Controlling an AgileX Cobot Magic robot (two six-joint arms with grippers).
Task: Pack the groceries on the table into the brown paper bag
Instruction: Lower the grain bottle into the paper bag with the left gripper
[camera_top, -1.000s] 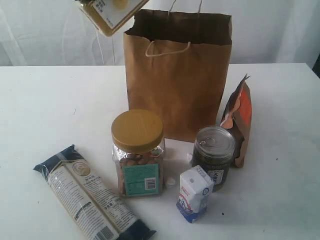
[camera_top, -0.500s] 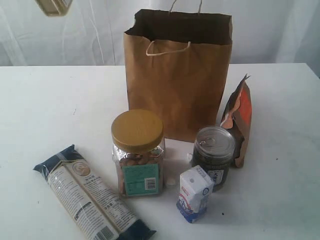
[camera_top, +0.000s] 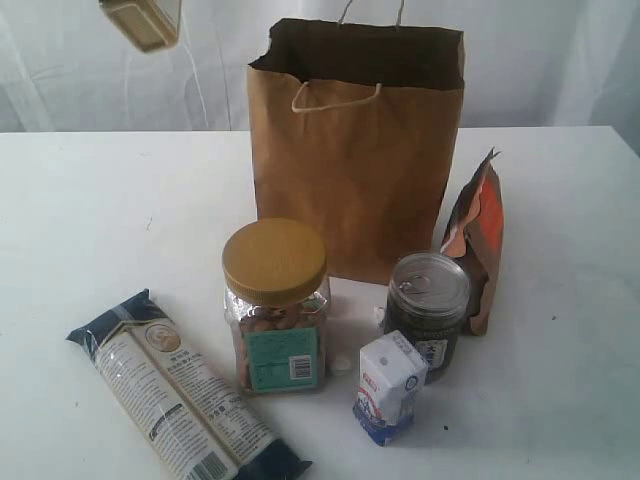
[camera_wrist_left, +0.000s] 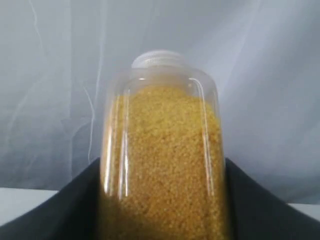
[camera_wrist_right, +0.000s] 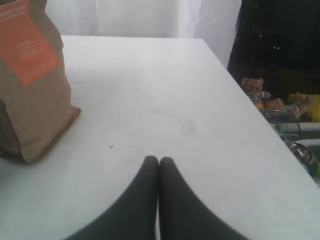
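Note:
My left gripper (camera_wrist_left: 162, 167) is shut on the small white-capped yellow bottle (camera_wrist_left: 162, 160), with a dark finger on each side of it. In the exterior view the bottle (camera_top: 142, 22) hangs high at the top left, left of the brown paper bag (camera_top: 355, 160), which stands open at the back. In front of the bag on the table (camera_top: 80, 220) are the yellow-lidded jar (camera_top: 276, 305), dark metal-lidded jar (camera_top: 427, 308), blue-white carton (camera_top: 390, 388), noodle pack (camera_top: 180, 395) and orange-brown pouch (camera_top: 477, 240). My right gripper (camera_wrist_right: 159, 161) is shut and empty, low over bare table beside the pouch (camera_wrist_right: 30, 75).
A white curtain hangs behind the table. Small white crumbs (camera_top: 342, 364) lie between the yellow-lidded jar and the carton. In the right wrist view the table's edge (camera_wrist_right: 260, 117) runs close by, with teddy bears (camera_wrist_right: 255, 90) and clutter beyond it.
The held bottle swung from beside the bag's top left corner far to the left, then came back slightly right and down. Nothing on the table moved.

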